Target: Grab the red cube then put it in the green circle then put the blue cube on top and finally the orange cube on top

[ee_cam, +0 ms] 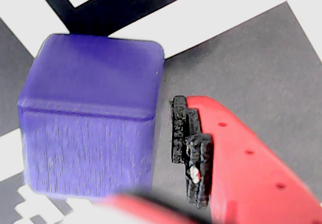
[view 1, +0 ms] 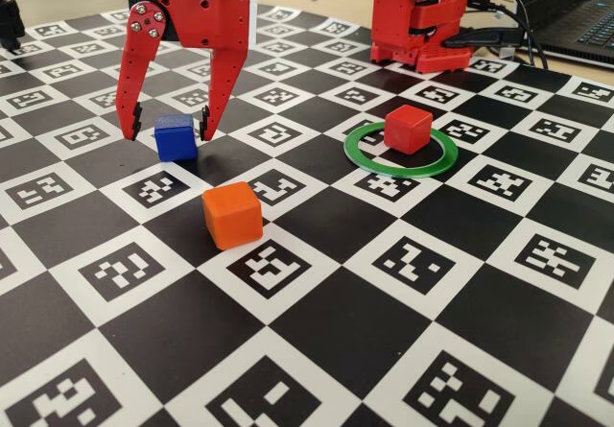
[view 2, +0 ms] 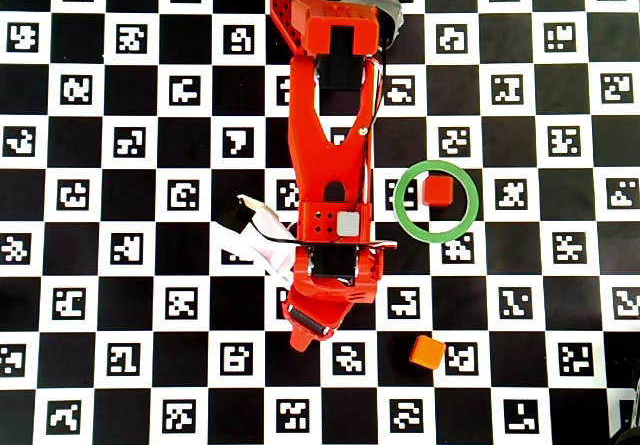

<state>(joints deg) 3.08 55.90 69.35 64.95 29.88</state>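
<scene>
We see the red cube [view 1: 409,128] inside the green circle [view 1: 401,151], the blue cube [view 1: 176,137] and orange cube [view 1: 232,215] lying apart outside it.

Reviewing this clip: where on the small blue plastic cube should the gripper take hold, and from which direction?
Probably from above, closing on the two opposite vertical side faces of the small blue plastic cube. It sits flat on the checkered mat, apart from the other cubes, so both sides are free. The open red gripper already straddles it in the fixed view, and one black-padded fingertip stands beside a flat face in the wrist view.
</scene>
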